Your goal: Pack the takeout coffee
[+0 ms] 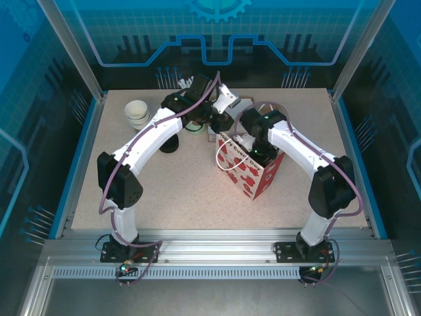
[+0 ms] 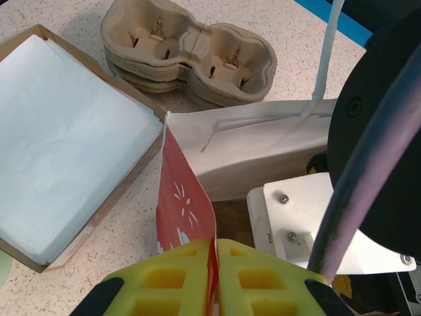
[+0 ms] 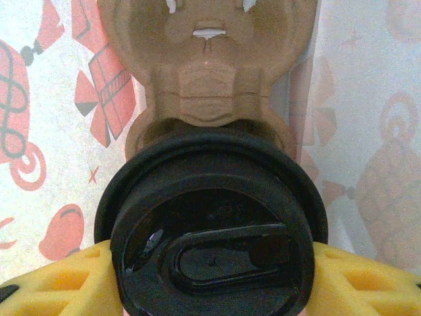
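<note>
From above, one red-and-white bag [image 1: 248, 172] stands mid-table, with one stack of cups [image 1: 136, 113] back left. My left wrist view adds one pile of brown trays [image 2: 191, 56] and one box of white paper [image 2: 66, 151], and my left gripper [image 2: 214, 263] is pinched tight on the bag's edge. My right wrist view looks inside the bag: one takeout coffee [image 3: 210, 224] stands upright in a brown holder [image 3: 207, 85], lid facing me, my right gripper [image 3: 210, 283] squeezing its sides.

My left pads [image 2: 172, 280] and right pads [image 3: 59, 283] are yellow. The paper bag [image 1: 248, 172] is white, printed with red gifts and ornaments; one panel is solid red with white sprig marks. The takeout coffee [image 3: 210, 243] has a glossy black lid. The pulp carrier [image 3: 207, 72] is brown. The table [image 1: 184, 191] is speckled beige.
</note>
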Tool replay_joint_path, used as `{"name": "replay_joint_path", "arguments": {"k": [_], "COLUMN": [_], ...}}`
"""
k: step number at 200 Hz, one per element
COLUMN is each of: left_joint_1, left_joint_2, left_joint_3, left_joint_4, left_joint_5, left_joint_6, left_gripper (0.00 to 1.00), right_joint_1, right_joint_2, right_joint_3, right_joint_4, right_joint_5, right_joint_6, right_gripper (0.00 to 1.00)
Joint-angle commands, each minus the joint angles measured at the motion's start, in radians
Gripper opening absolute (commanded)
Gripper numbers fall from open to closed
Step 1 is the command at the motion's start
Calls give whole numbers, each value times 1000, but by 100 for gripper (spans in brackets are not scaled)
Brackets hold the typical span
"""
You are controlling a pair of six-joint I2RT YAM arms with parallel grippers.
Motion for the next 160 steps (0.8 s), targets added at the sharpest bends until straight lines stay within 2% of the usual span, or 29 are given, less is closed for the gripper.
{"name": "replay_joint_path", "arguments": {"k": [1,69,101,137,160], "left_joint_1": [6,6,6,7,6], "left_joint_2": [-11,-12,-15,-16,-15], "left_joint_3": [-8,-29,-28,-26,-28], "left_joint_4": [-8,9,7,7,7], "left_joint_5": [26,37,36,38,40], "left_joint_6": [-14,-27,-24,-27,-29], "left_gripper": [12,12,12,12,12], "right_joint_1": [-18,-26,-16,6,13], "right_joint_2": [57,99,69,23,-10], "right_joint_3": [-57,-116,-85,-21,10], "right_joint_4": [21,73,57,26,6], "right_joint_5": [47,86,93,73,65], "right_joint_6": [-3,9,12,9,8], "right_gripper": [40,40,44,56,71]}}
